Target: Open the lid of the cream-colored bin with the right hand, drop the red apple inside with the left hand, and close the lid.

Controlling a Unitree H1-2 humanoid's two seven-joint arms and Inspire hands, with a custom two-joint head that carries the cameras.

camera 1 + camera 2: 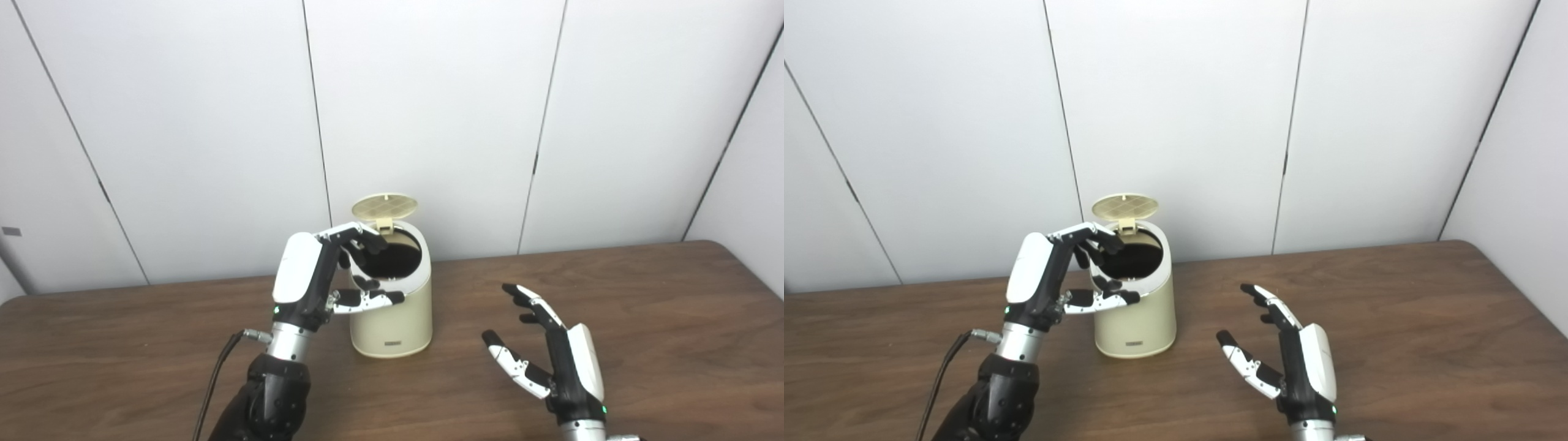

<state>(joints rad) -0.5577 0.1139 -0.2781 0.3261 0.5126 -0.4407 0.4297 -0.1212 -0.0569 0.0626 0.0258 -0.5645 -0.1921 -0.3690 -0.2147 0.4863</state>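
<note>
The cream-colored bin [392,324] stands on the brown table, with its round lid [384,207] tipped up and open at the back. Its dark inside shows; no apple is visible anywhere. My left hand [318,275] is raised at the bin's left rim, fingers spread apart over the opening, holding nothing. My right hand [551,355] is open and empty, hovering over the table to the right of the bin, palm facing left. In the right eye view the bin [1134,318] and both hands [1047,278] [1289,355] show the same.
The brown wooden table [643,306] runs to a rounded right edge. White wall panels [429,110] stand close behind the bin. A black cable [214,373] trails from my left wrist.
</note>
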